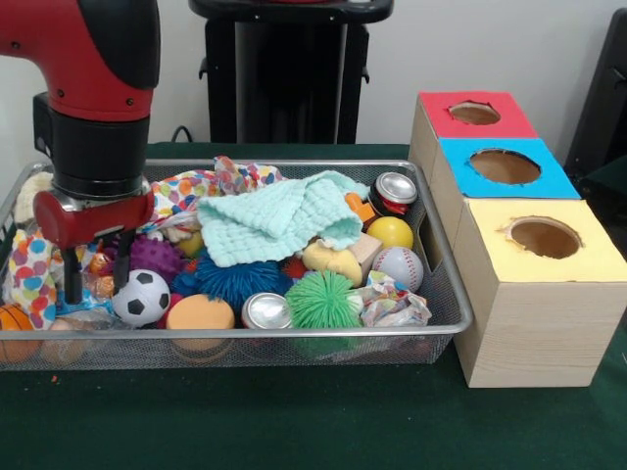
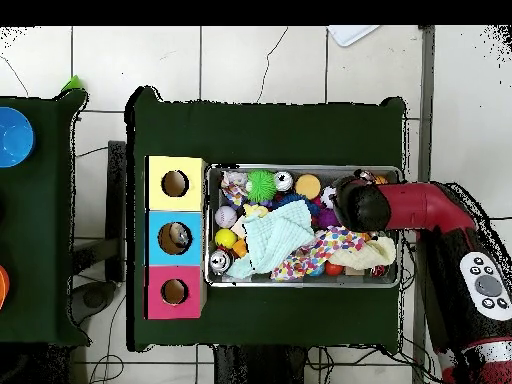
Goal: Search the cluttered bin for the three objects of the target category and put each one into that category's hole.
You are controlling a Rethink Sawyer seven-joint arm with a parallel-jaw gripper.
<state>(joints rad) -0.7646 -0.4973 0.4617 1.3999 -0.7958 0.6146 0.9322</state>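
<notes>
The claw [image 1: 95,275] hangs with fingers apart inside the bin [image 1: 446,294], just beside the soccer ball [image 1: 141,298]. Closing here could snag the patterned cloth [image 1: 196,186] or push the ball away, since clutter crowds both fingers.

Pale wall [image 1: 509,49], white tiled floor [image 2: 240,65], green-covered table [image 1: 294,421]
</notes>
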